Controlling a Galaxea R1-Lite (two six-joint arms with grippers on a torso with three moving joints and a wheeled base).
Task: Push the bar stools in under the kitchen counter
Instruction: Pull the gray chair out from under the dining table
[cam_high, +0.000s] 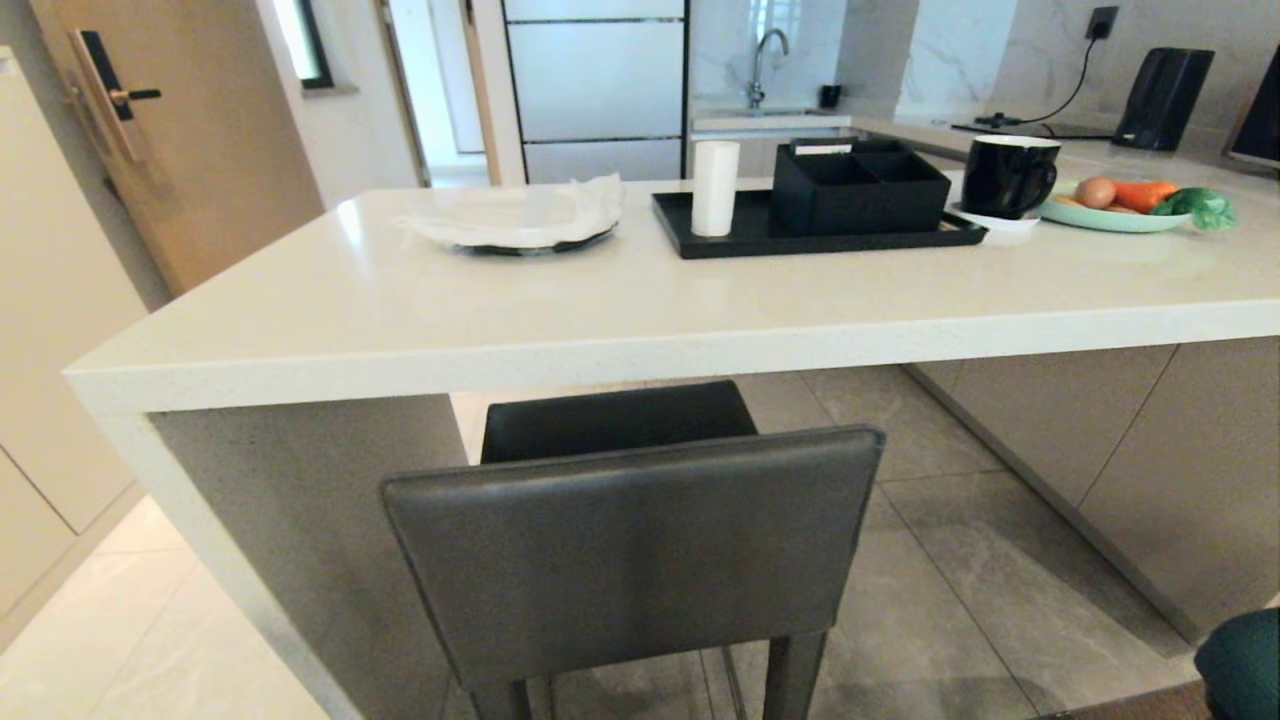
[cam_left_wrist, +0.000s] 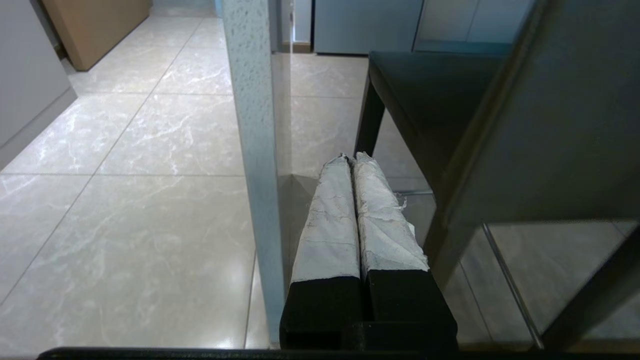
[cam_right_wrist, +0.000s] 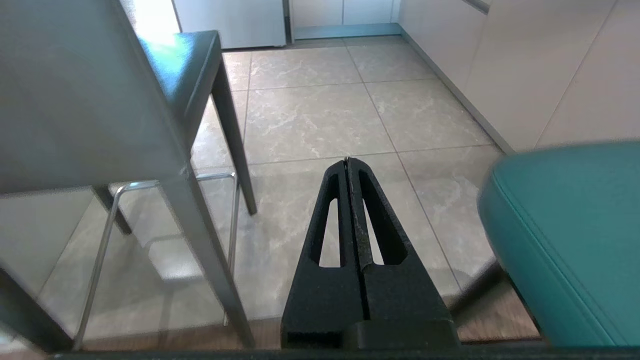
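Right now the robot is facing the kitchen counter (cam_high: 640, 310) with the grey stool (cam_high: 630, 550) directly ahead; its seat is already tucking partly under the slab edge while its square back is standing out in front, so the push looks barely started or part done. Neither arm is showing in the head view. The left gripper (cam_left_wrist: 350, 159) is hanging low beside the counter's side panel and the grey stool's leg, its taped fingers pressing together on nothing. The right gripper (cam_right_wrist: 347, 161) is pointing at the floor tiles between the two stools, jaws likewise closed and empty, touching neither. The teal stool (cam_right_wrist: 565, 235) is sitting off to the robot's right, well clear of the counter and only peeking into the head view's corner (cam_high: 1240, 665). Next, I judge, the robot is needing to bring something against the grey backrest and drive it straight forward, keeping the legs off the side panel. How far the seat can go under is hard to tell, and the teal stool's back and legs are cut off.
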